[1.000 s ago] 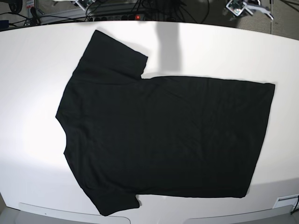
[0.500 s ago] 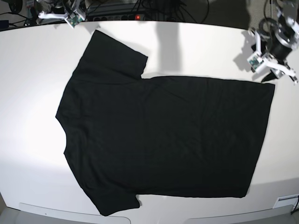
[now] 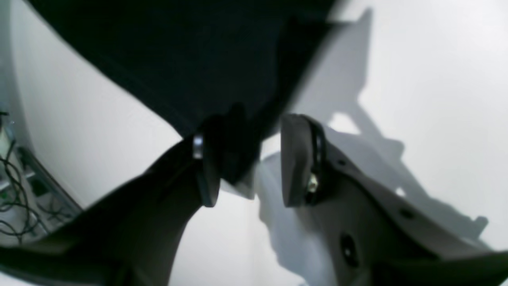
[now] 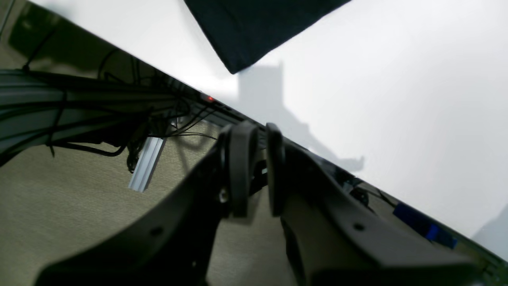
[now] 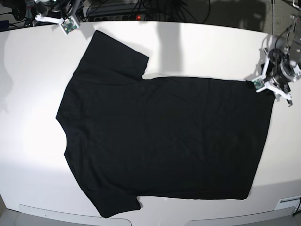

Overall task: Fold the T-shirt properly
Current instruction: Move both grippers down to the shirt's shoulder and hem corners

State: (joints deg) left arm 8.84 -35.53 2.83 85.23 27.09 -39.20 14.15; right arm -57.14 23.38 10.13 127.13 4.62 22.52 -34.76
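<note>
The black T-shirt (image 5: 164,136) lies spread flat on the white table (image 5: 28,117), plain side up, with its sleeves at the left and its hem at the right. My left gripper (image 5: 273,87) is at the hem's far right corner. In the left wrist view this gripper (image 3: 250,163) is open, with the shirt's corner (image 3: 190,59) right at its fingertips. My right gripper (image 5: 52,20) hovers at the table's far left edge, just off the far sleeve (image 5: 113,52). In the right wrist view it (image 4: 262,171) looks shut and empty, and the sleeve tip (image 4: 246,35) is ahead of it.
Cables and a power strip with a red light (image 5: 138,17) run behind the table's far edge. A floor with cables and a metal rail (image 4: 147,163) lies past that edge. A white fitting (image 5: 288,203) sits at the near right corner.
Both arms have come into the base view. The left arm has dropped from the far right down to the hem's corner. The right arm has shifted a little at the far left edge.
</note>
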